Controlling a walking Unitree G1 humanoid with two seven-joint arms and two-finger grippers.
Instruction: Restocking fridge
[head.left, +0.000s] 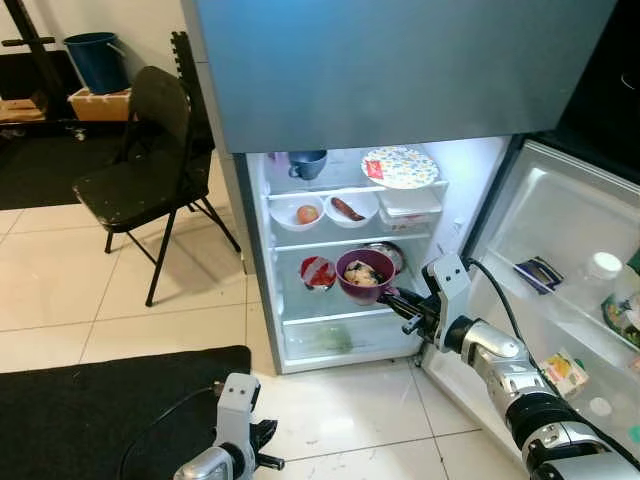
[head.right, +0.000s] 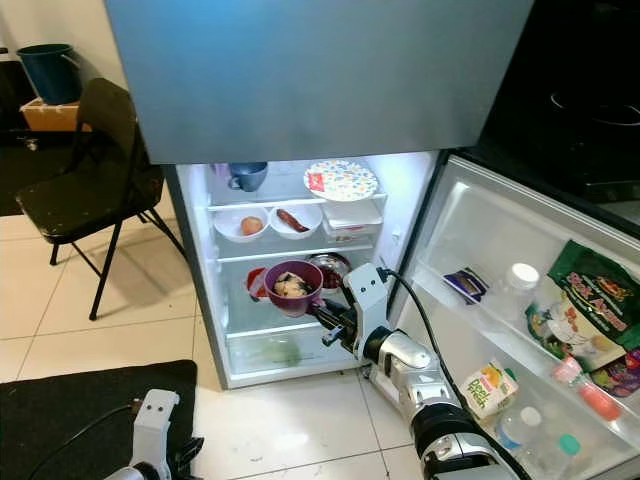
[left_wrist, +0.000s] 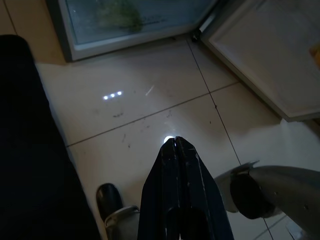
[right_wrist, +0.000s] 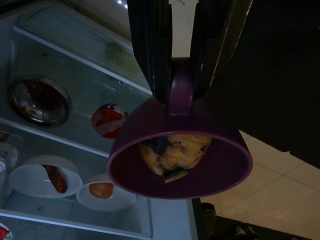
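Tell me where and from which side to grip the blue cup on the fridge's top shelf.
Grip the blue cup by its handle, which juts toward the robot's left. Bring a tool in from the open front, left of the cup. The patterned plate crowds its right, so that side looks tighter. The right tool is already shut on the purple bowl.

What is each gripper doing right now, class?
Left gripper: shut, empty, hanging above the floor.
Right gripper: shut on the purple bowl by its handle.
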